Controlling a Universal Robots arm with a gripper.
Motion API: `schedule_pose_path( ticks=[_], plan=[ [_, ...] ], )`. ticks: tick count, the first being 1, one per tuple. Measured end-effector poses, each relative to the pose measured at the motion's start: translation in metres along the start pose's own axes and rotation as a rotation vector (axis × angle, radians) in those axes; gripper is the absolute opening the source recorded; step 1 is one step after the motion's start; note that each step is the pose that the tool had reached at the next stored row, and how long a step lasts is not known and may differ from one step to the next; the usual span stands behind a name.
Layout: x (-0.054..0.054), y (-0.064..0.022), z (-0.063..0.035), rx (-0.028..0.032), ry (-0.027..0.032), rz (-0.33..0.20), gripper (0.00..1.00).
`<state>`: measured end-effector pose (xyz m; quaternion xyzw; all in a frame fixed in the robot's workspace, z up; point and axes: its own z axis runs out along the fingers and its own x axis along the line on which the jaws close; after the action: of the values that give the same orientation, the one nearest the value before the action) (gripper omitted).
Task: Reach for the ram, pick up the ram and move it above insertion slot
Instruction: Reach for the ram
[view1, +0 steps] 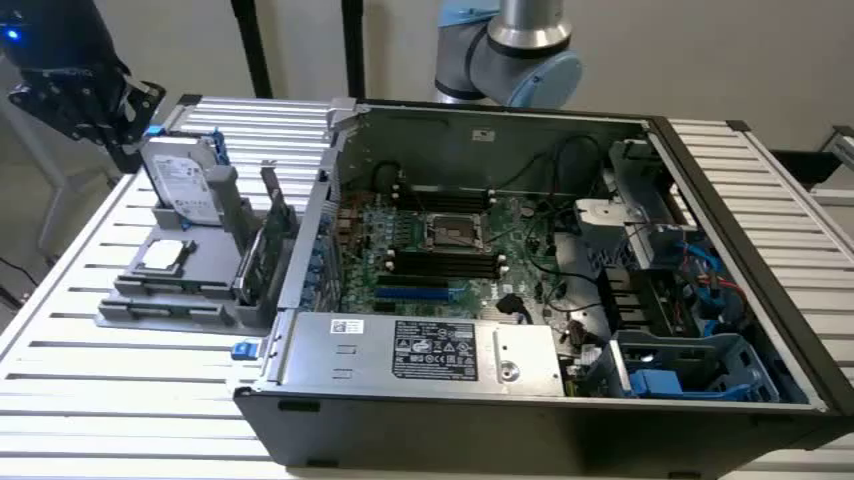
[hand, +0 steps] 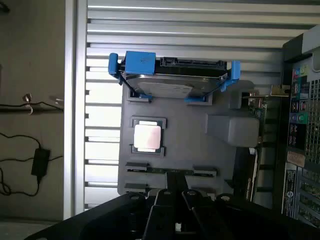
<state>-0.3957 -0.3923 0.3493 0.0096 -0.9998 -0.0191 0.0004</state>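
Note:
The ram (hand: 165, 171) shows as a thin dark green strip standing on edge between two clips of the grey holder (hand: 180, 130). My gripper (hand: 174, 194) hangs above the holder with its black fingers drawn together, shut and holding nothing, close to the ram's end of the holder. In the exterior view the gripper (view1: 94, 100) is high at the left, above the ram's end of the holder (view1: 174, 300). The black memory insertion slot (view1: 441, 265) lies on the motherboard inside the open computer case (view1: 534, 390).
On the holder are a silver hard drive (view1: 187, 180) in a blue bracket, a processor chip (view1: 163, 255) and a tall green expansion card (view1: 283, 240). The case wall rises right beside the holder. Everything sits on a slatted metal table (view1: 107, 390). Cables (hand: 30, 155) lie on the floor.

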Motion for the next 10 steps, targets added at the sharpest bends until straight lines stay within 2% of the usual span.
schedule_pose_path(
  ticks=[10],
  plan=[
    [0.0, 0.0, 0.0, 0.0, 0.0, 0.0, 0.11]
  ],
)
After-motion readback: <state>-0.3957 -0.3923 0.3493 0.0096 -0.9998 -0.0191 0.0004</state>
